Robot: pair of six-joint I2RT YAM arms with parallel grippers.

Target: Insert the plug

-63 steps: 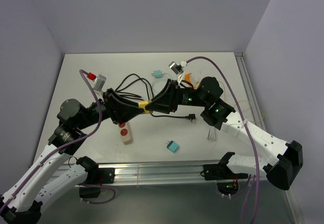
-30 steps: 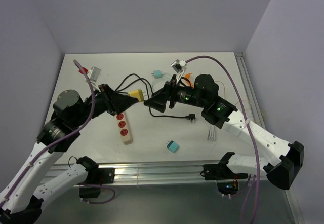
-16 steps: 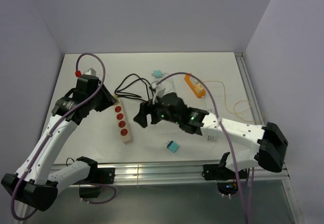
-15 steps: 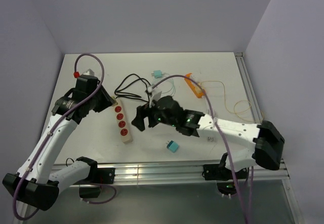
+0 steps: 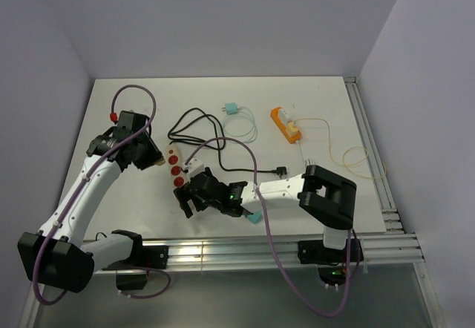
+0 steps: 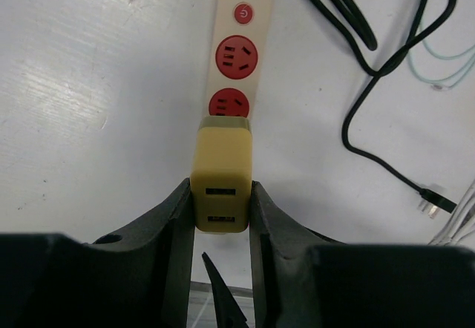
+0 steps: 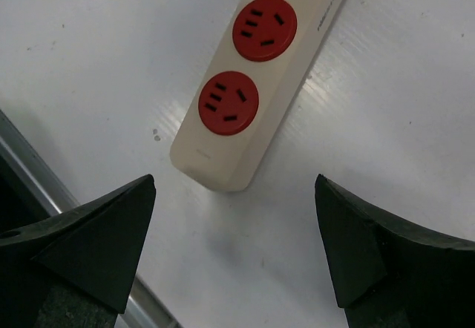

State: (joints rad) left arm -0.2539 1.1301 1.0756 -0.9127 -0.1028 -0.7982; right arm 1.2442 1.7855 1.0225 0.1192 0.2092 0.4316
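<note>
A yellow plug [image 6: 222, 178] sits clamped between my left gripper's [image 6: 222, 188] fingers, its two USB slots facing the camera. In the left wrist view it covers the near part of the cream power strip [image 6: 239, 53] with red sockets. From the top view the plug [image 5: 159, 163] hangs just left of the strip [image 5: 177, 166], in my left gripper [image 5: 151, 159]. My right gripper [image 5: 189, 196] hovers wide open over the strip's near end [image 7: 223, 161], with nothing between its fingers [image 7: 100, 235].
A black cable [image 5: 194, 124] loops behind the strip, ending in a black plug [image 5: 280, 170]. A teal adapter [image 5: 252, 217] lies near the front rail. At the back are a teal plug [image 5: 231, 109] and an orange block [image 5: 285, 123] with a yellow wire.
My right arm has swung down and left, from beside the left gripper to the strip's near end. My left gripper has drawn back to the strip's left, still holding the yellow plug.
</note>
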